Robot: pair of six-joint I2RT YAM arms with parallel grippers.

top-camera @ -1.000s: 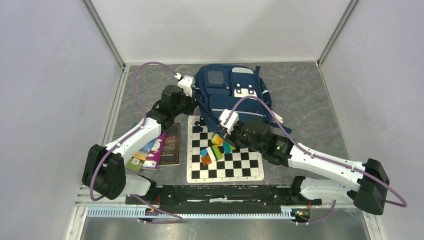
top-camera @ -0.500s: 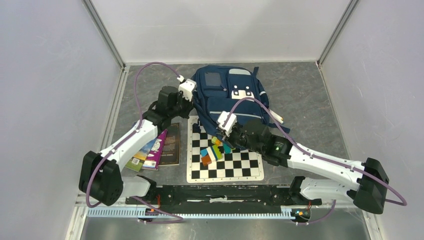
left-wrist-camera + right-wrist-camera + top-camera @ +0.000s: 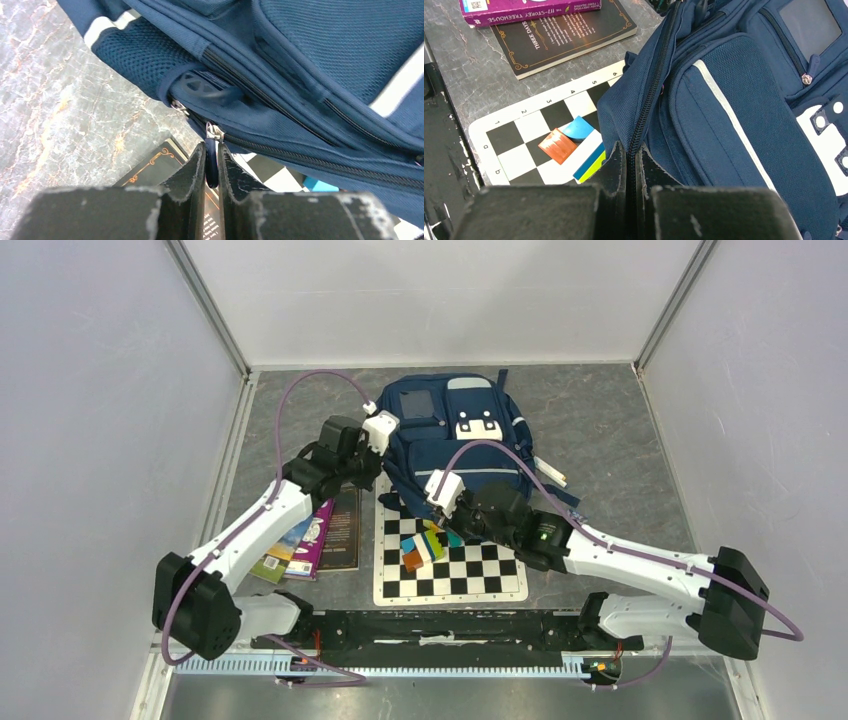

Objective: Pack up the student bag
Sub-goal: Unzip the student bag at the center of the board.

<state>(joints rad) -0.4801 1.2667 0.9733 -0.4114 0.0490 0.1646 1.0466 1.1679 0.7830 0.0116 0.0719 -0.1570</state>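
a lab robot cell: white panel walls (image 3: pixel 450 300), marbled tabletop (image 3: pixel 620 430).

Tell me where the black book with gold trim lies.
In the top view, the black book lies flat left of centre, between the purple book and the checkered chessboard mat.

The grey marbled tabletop (image 3: pixel 620 430) carries the navy student bag (image 3: pixel 470 440) midway along its far edge, a chessboard (image 3: pixel 470 575) toward the near edge, partly under the bag, and a black book (image 3: pixel 343 530) and purple book (image 3: pixel 315 535) left of the board.

White arms (image 3: pixel 258 523), black joints (image 3: pixel 340 438) — purple cables (image 3: pixel 300 377)
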